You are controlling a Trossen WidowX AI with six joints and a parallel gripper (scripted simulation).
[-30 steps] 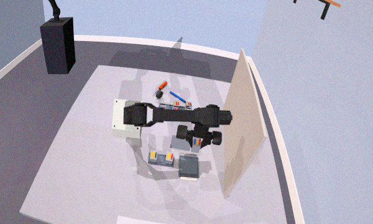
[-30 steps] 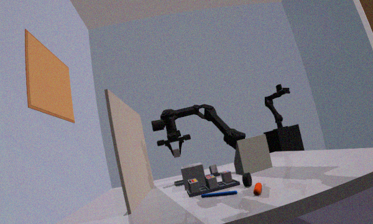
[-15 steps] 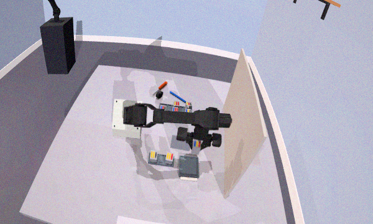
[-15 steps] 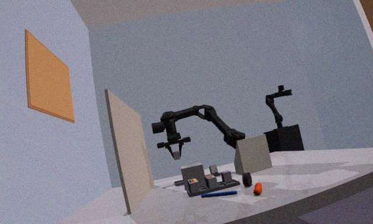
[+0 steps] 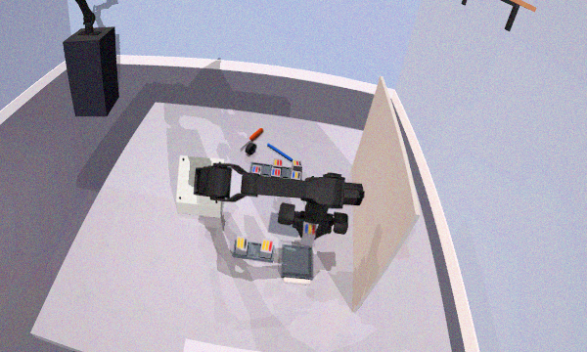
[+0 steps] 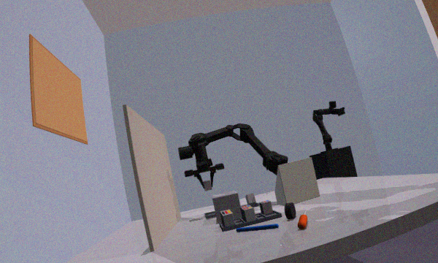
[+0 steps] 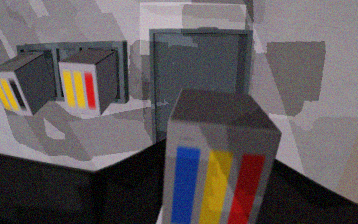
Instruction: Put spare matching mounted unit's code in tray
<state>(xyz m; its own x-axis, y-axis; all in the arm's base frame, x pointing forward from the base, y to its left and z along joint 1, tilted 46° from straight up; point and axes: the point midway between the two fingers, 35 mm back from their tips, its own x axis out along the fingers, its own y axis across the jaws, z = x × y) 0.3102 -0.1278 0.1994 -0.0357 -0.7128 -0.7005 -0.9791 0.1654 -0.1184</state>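
My gripper (image 5: 309, 233) (image 6: 206, 183) is shut on a grey spare (image 5: 310, 229) (image 6: 207, 185) (image 7: 216, 182) with blue, yellow and red stripes. It holds the spare in the air beside the dark tray (image 5: 297, 261) (image 7: 200, 62), which looks empty where it shows. A small rack (image 5: 253, 257) (image 7: 123, 75) left of the tray holds a yellow-yellow-black spare (image 5: 242, 243) (image 7: 11, 95) and a yellow-yellow-red spare (image 5: 267, 245) (image 7: 80, 87). A grey upright block (image 5: 280, 225) (image 6: 227, 205), seemingly the mounted unit, stands partly hidden beneath the arm; its back code is not readable.
A tall beige panel (image 5: 383, 196) (image 6: 150, 179) stands right of the arm in the top view. A second rack (image 6: 241, 224) with several striped spares lies behind the arm, near a blue rod (image 5: 280, 152) (image 6: 257, 228), a black disc (image 5: 250, 149) (image 6: 290, 210) and an orange-handled tool (image 5: 256, 134) (image 6: 303, 221).
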